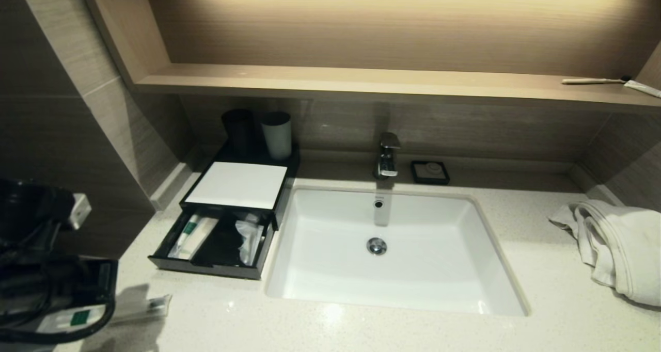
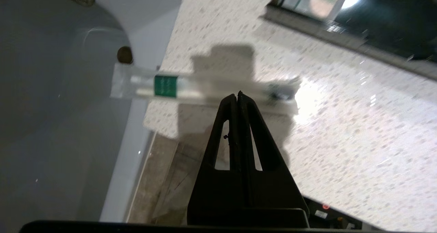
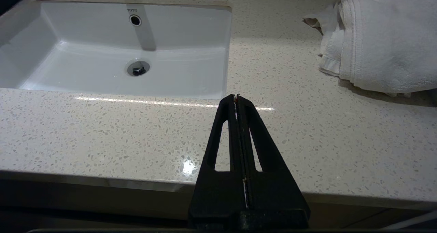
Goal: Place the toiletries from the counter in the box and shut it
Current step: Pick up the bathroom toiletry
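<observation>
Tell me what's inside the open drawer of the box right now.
The drawer holds a slim green-labelled packet on its left and a puffy clear-wrapped packet on its right. The white top panel hides the drawer's rear part.

The box (image 1: pixel 235 187) sits on the pale speckled counter (image 1: pixel 516 331) just left of the sink, its black drawer pulled out beneath a flat white top panel. Inside the drawer a wrapped packet (image 1: pixel 188 234) with a green label lies along the left side, and a puffy translucent one (image 1: pixel 249 238) sits at the right. The long slim packet (image 2: pixel 205 87), green-labelled, lies on the counter, below the closed, empty left tool (image 2: pixel 238 95).
</observation>
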### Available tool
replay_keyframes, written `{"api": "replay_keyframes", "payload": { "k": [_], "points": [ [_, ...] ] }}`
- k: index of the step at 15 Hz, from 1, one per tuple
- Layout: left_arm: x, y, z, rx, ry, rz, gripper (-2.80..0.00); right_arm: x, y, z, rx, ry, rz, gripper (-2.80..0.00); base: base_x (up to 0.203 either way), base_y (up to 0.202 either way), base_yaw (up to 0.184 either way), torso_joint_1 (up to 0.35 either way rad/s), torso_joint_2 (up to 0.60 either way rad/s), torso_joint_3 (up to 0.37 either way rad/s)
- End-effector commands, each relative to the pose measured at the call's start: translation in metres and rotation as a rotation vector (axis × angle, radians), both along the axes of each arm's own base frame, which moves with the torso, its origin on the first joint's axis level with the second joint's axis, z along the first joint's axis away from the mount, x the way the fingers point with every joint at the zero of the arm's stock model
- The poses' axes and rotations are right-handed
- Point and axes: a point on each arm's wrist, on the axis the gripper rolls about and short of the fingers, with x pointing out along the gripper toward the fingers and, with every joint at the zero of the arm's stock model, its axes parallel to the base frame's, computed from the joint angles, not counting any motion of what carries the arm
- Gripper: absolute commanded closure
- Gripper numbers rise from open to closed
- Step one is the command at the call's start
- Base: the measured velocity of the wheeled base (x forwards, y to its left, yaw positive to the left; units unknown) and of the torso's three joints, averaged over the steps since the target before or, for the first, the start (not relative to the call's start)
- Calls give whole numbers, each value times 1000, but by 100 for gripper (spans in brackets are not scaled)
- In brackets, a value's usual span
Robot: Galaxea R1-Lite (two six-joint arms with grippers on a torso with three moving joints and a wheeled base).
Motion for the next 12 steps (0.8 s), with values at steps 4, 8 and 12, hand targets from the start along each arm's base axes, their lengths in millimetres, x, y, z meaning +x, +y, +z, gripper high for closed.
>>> {"api": "replay_keyframes", "payload": {
  "k": [4, 8, 12],
  "points": [
    [-37, 9, -18, 99, 63, -69, 0, 0, 0, 0, 0, 0, 0, 0, 0, 0, 0, 0, 0, 0],
    [-32, 23, -20, 162, 129, -45, 0, 0, 0, 0, 0, 0, -1, 0, 0, 0, 0, 0, 0, 0],
    [-10, 69, -14, 189, 161, 164, 0, 0, 0, 0, 0, 0, 0, 0, 0, 0, 0, 0, 0, 0]
  ]
}}
